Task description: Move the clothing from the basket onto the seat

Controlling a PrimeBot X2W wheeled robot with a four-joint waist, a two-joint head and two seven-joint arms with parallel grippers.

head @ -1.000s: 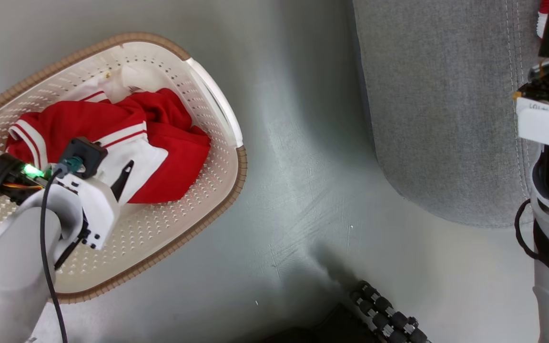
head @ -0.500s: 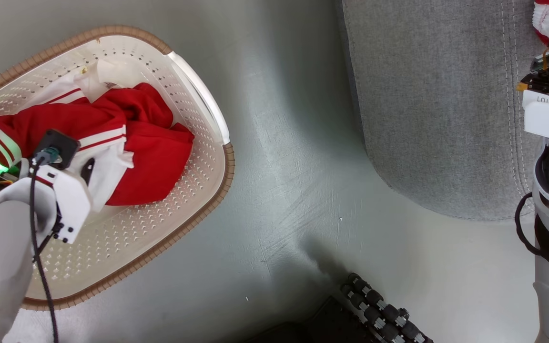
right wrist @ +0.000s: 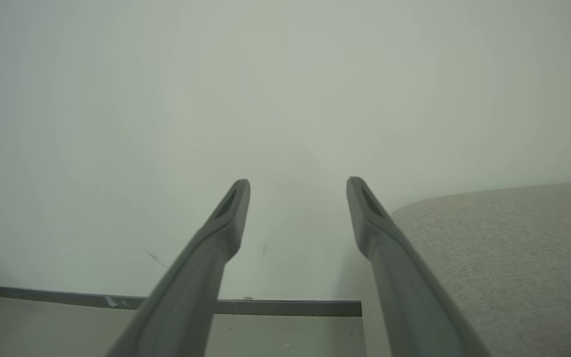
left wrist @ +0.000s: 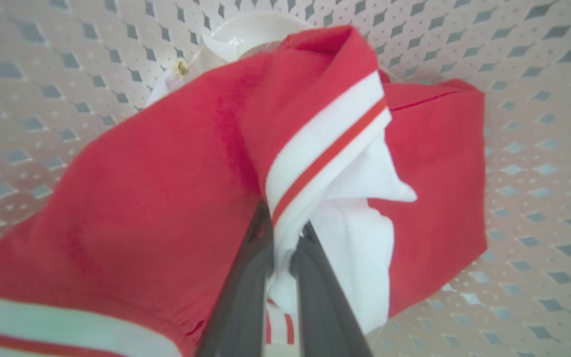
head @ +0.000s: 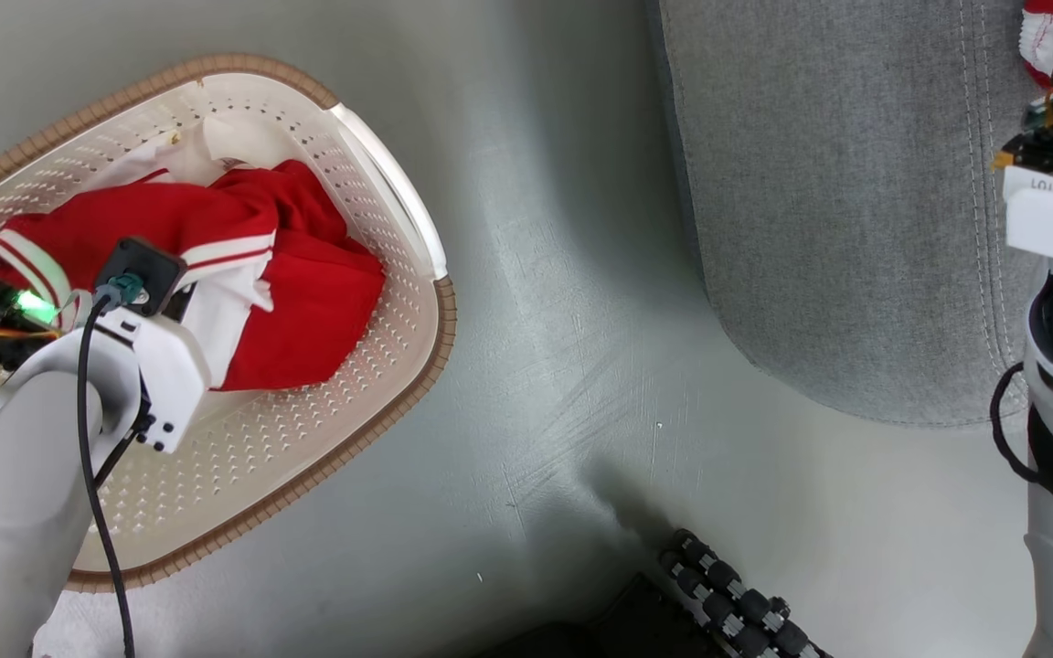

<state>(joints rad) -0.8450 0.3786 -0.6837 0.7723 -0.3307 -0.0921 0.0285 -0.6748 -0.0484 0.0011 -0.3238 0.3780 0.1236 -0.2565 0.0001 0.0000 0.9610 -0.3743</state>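
Left gripper [left wrist: 285, 225]: fingers pinched together on white-and-red striped band of red clothing [head: 307, 292].
Clothing: bunched heap inside basket [head: 307, 429].
Basket: on grey floor [head: 563, 320], apart from seat [head: 810, 228].
Second red-white piece [head: 1037, 37]: on seat, at frame edge, mostly hidden.
Right gripper [right wrist: 298, 191]: fingers wide apart, empty, beside seat corner.

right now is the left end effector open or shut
Shut on the clothing: the left wrist view shows the left end effector with fingers pinching a white fold, inside the basket.
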